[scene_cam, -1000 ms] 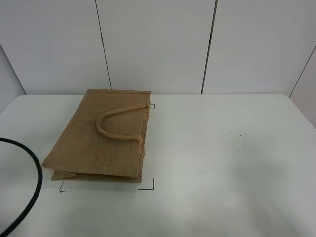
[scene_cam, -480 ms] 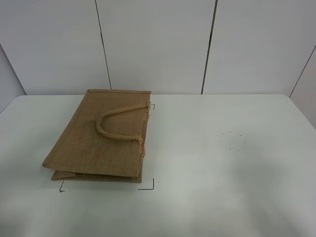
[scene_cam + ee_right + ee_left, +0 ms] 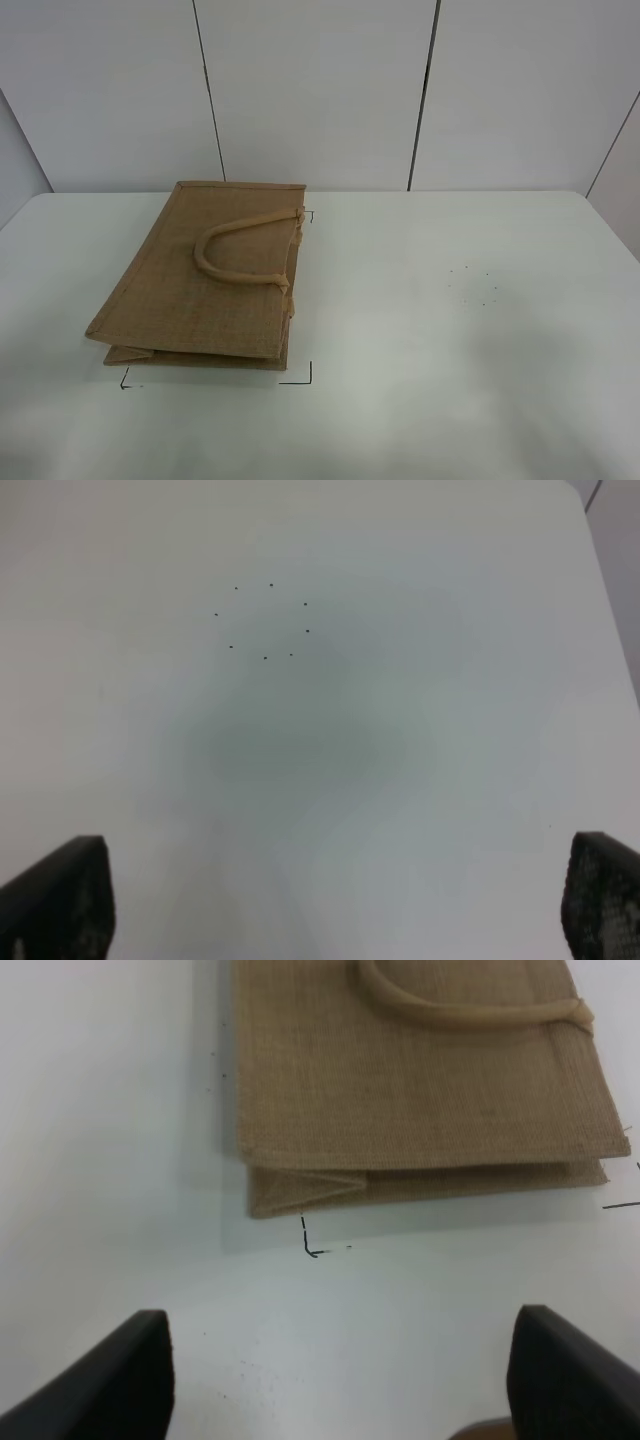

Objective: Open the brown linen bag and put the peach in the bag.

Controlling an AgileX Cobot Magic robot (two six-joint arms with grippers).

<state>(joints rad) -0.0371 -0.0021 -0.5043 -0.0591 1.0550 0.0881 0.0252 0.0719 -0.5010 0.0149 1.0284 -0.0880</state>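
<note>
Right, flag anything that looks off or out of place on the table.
The peach is in none of the views; only a ring of small dots marks the right side of the table. The bag lies flat and closed, slightly askew to its corner marks.

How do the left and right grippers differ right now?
The left gripper faces the folded edge of the brown linen bag and a black corner mark; the right gripper faces only table with a ring of dots. Left fingers look smooth, right fingers textured. Both are open and empty.
</note>
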